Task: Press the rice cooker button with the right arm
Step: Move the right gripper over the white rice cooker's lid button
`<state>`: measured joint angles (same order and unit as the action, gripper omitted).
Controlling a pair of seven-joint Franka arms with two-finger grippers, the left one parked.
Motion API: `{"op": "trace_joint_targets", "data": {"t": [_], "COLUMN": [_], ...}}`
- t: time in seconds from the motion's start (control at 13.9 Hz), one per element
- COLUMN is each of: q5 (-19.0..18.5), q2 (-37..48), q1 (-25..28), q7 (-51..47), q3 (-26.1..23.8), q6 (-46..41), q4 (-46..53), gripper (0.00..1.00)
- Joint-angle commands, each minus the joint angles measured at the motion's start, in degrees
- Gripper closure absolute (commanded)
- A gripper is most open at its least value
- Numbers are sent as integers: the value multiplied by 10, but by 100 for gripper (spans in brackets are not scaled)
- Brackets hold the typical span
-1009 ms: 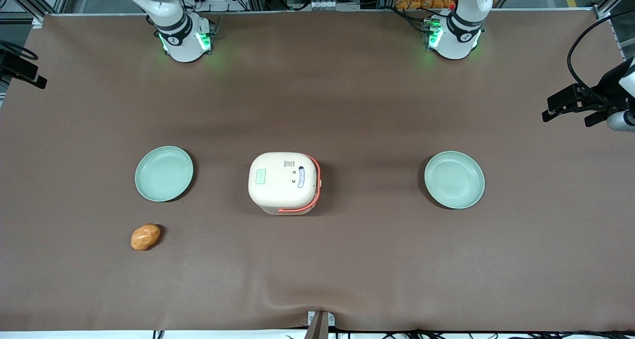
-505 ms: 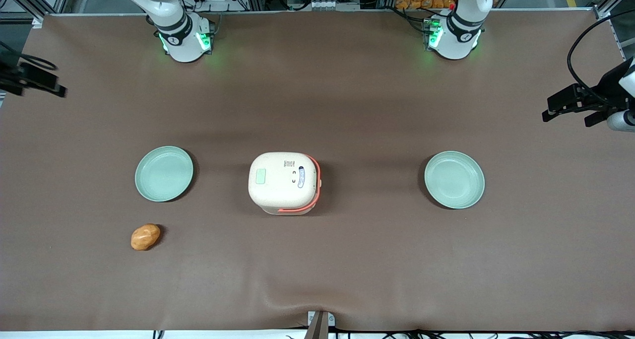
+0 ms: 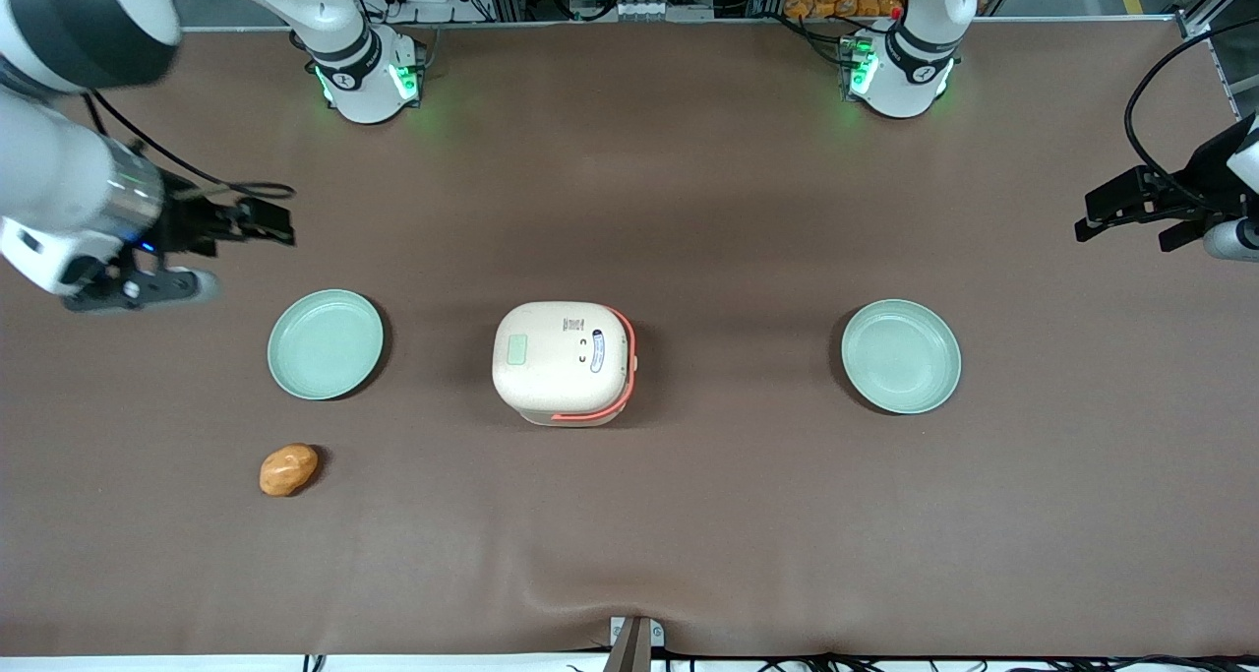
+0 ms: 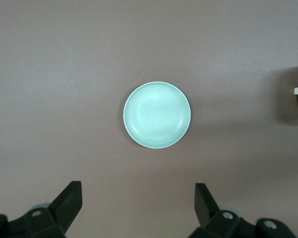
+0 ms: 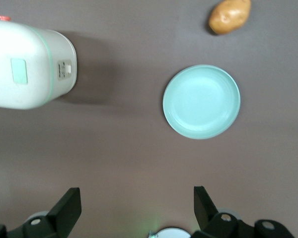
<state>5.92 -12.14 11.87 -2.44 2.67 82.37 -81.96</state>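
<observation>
The bench (image 3: 689, 515), covered in brown cloth, carries everything. The right arm (image 3: 59, 175) reaches in at the working arm's end, held above the cloth. Its tool (image 5: 134, 208) hangs over bare bench, farther from the front camera than the nearest plate and well apart from the cooker; its two black fingers (image 5: 67, 206) stand wide apart with nothing between them.

The rice cooker (image 3: 563, 361) sits mid-bench, lid shut, so its inside is hidden. It is cream with an orange-red band along the edges toward the parked arm and toward the front camera, and a pale green patch on the lid. In the right wrist view a small grey panel (image 5: 64, 69) shows on its side wall.

A pale green plate (image 3: 326, 344) lies toward the working arm's end, holding nothing. A second plate (image 3: 901, 356) lies toward the parked arm's end, likewise bare inside.

A potato (image 3: 288, 469) rests on the cloth near the first plate, nearer to the front camera, not touching it.
</observation>
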Motion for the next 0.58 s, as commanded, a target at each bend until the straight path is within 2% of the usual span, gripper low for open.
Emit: {"op": "trace_joint_targets", "data": {"t": [0.0,0.29,0.36,0.43,0.5], "q5": [9,23,36,44,52], "q2": [-32,-70,-74,-80,-85], "q1": [33,70,73,81,87], "q7": [-5,-26,-32,-34,-35], "q3": [6,6,6,6,6], "q6": [47,125,127,131,138], "q4": [7,8,8,8,8], "gripper": [0,0,9,27,48]}}
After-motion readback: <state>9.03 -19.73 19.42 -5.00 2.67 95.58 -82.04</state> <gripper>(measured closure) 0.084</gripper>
